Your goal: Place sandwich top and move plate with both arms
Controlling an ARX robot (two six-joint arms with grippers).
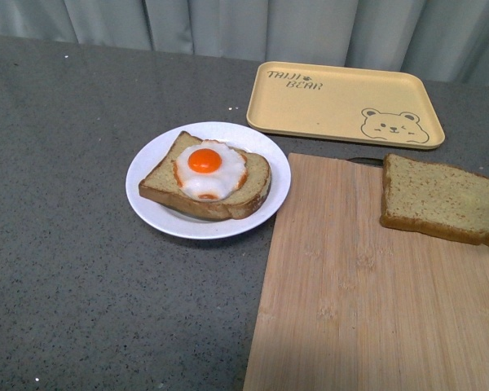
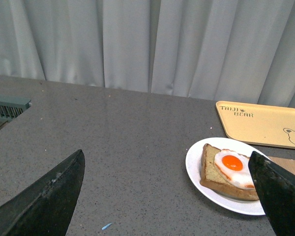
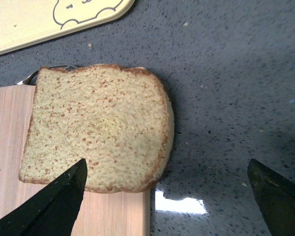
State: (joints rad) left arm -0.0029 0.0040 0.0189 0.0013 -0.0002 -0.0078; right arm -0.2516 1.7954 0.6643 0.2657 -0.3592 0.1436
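Right wrist view shows the plain brown wholemeal bread slice on the pale wooden board's far right corner, offset toward one finger of the wide-spread, empty right gripper.

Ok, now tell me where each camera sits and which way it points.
Front: on the robot's body, looking forward and down over the plate, yellow tray, cutting board and sandwich top; no arm shows.
Left wrist: low over the table, facing the curtain; the open left gripper shows, plate beyond.
Right wrist: straight down on the sandwich top; the open right gripper shows.
Shared: the yellow tray appears in all three.
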